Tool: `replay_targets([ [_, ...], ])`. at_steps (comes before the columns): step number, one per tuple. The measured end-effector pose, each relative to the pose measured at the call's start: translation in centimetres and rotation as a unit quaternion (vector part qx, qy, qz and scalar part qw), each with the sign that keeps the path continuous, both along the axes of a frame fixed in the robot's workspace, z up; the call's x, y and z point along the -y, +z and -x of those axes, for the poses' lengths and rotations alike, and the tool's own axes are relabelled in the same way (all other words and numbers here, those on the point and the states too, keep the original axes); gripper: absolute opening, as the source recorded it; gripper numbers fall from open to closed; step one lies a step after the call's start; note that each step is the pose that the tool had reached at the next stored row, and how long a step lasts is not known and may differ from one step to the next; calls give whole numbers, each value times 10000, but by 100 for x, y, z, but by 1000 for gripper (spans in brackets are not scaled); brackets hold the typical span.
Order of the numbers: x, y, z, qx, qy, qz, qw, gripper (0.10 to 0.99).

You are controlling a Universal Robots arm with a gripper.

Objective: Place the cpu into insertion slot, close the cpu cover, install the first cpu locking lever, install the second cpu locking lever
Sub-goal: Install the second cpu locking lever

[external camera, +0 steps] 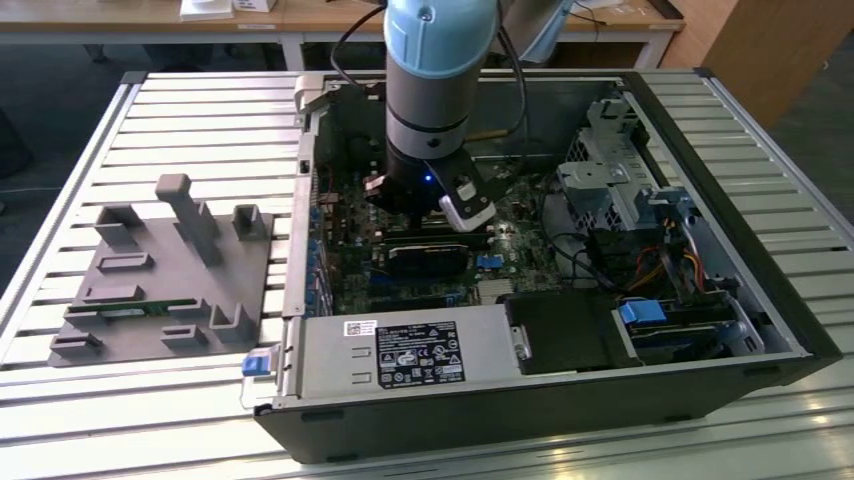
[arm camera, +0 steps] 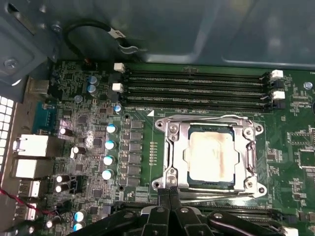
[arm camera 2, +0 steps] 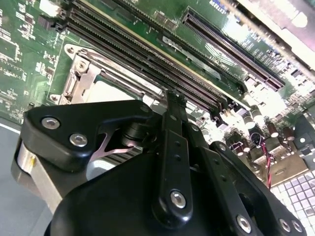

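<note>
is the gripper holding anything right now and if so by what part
It cannot be told for sure. In the first wrist view the gripper has its fingertips together at the rim of the cpu cover, which lies closed over the cpu; a lever between them isn't distinguishable.

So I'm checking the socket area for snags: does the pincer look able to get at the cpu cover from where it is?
Probably yes. The pincer sits right at the edge of the cpu cover, which lies flat over the cpu, with nothing between them.
</note>
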State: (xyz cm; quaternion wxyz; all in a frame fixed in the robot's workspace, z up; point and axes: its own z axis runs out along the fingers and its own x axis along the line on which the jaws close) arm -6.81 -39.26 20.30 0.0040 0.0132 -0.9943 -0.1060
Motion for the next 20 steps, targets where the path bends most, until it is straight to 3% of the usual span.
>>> replay_targets([
  [7, 1, -40, 8, -1, 0, -39, 10000, 106],
  [20, -1, -68, 43, 1, 1, -229, 9997, 106],
])
